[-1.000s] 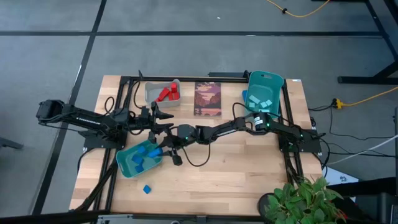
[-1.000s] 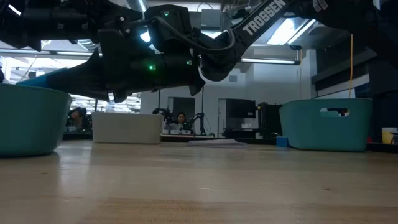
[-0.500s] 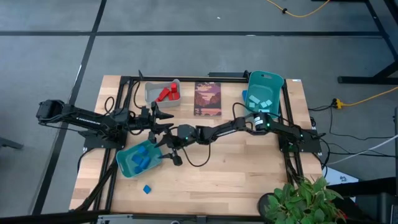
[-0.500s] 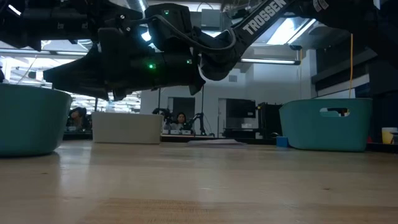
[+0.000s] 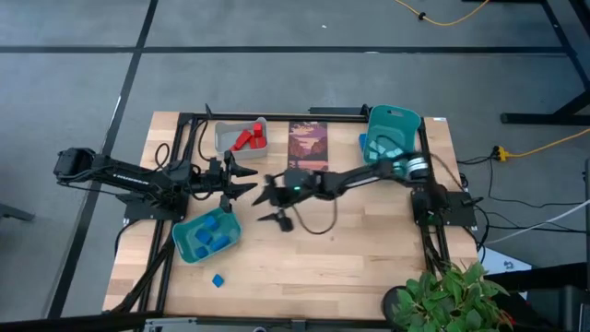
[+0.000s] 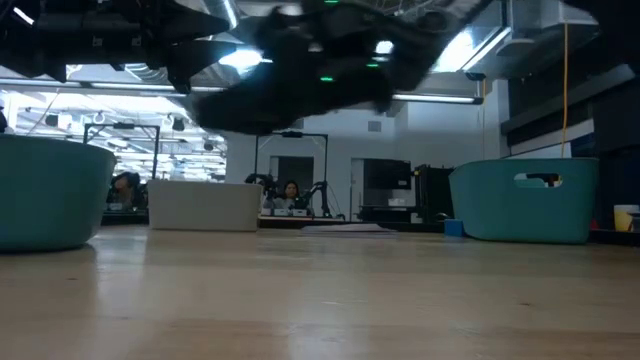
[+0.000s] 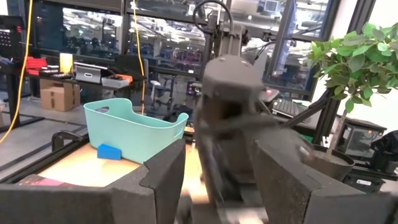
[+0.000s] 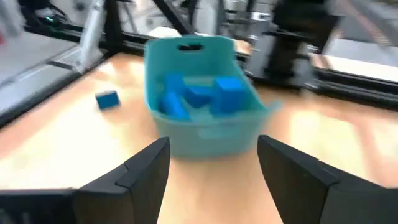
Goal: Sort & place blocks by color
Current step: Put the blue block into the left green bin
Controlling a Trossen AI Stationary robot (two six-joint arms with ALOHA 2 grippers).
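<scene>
Near edge: one dark blue block (image 5: 218, 279) loose on the table (image 5: 369, 267). Just beyond: teal bin (image 5: 189, 247) holding dark blue blocks (image 5: 211, 232). Mid-table: left gripper (image 5: 251, 181) beside that bin, fingers apart, empty; right gripper (image 5: 265, 206) just beside it, fingers spread wide, empty. Far side: grey bin (image 5: 224, 136) with red blocks (image 5: 248, 138), dark picture card (image 5: 308, 146), second teal bin (image 5: 402, 118) with light cyan blocks (image 5: 389, 151).
</scene>
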